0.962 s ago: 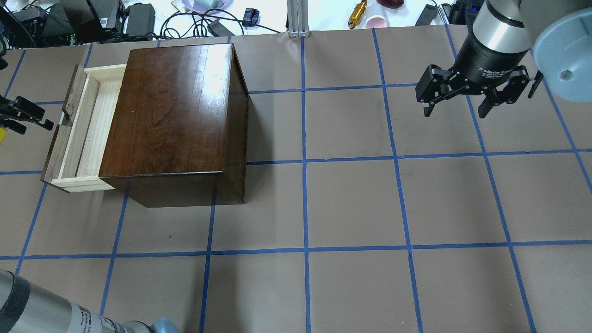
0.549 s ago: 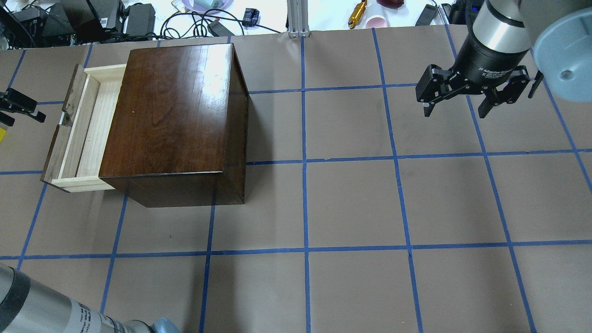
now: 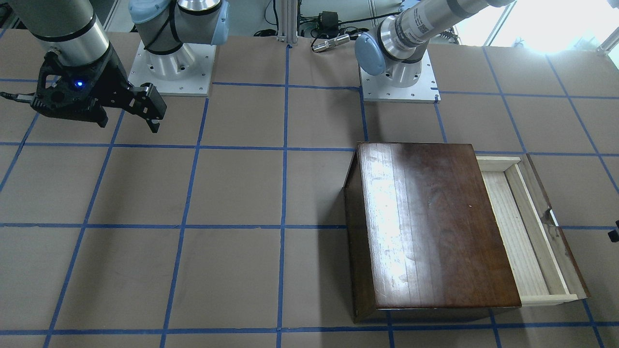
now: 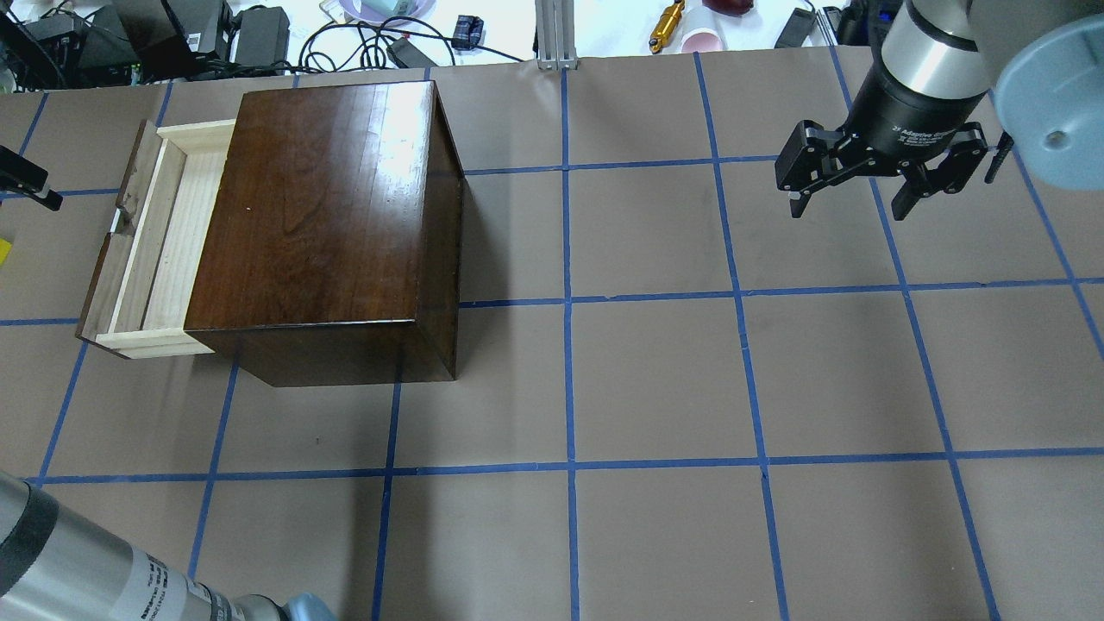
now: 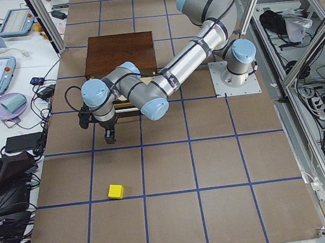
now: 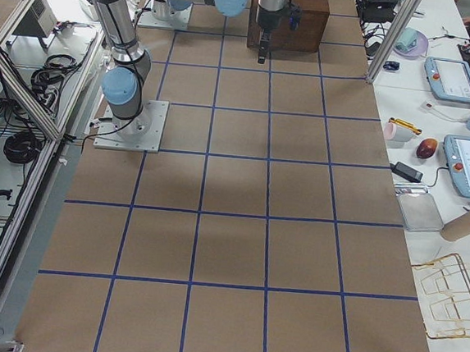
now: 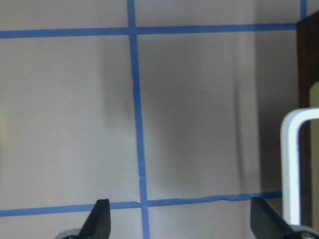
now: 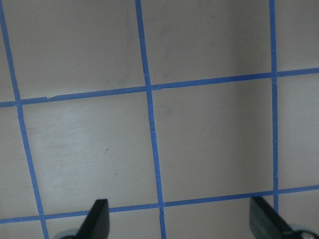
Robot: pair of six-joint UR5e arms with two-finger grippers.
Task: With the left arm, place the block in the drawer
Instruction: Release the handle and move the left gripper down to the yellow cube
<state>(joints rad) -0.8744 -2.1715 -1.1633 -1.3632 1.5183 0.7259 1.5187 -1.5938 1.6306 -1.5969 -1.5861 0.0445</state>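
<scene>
The block [image 5: 115, 192] lies on the table [image 4: 655, 379] near the end on the robot's left, just beside a blue tape line [image 5: 160, 193] and well apart from the drawer [image 4: 168, 250]. The drawer stands pulled out of the dark box [image 4: 328, 216] toward that same end, and its front panel [image 4: 102, 289], notched at the top edge, is its outermost edge. The left gripper [image 5: 99, 128] hangs above the table between the front panel and the block, nearer the panel, carried by the left arm [image 5: 184, 58] that reaches out alongside the box. Its wrist camera shows 2 fingertips spread wide with only paper and tape beneath them, so the hand is released and holds nothing; the dark panel edge shows at that view's right border. The right gripper [image 4: 849, 203] hovers near the far right part of the table, well apart from the box, its jaws also spread and holding nothing.

Only the left-end view shows the whole block. The overhead view catches just a yellow sliver at its left border and 1 black corner of the left gripper there. The front-facing view shows the drawer's pale floor and both side walls, but no block, and only a black scrap of the left gripper at its right border.
</scene>
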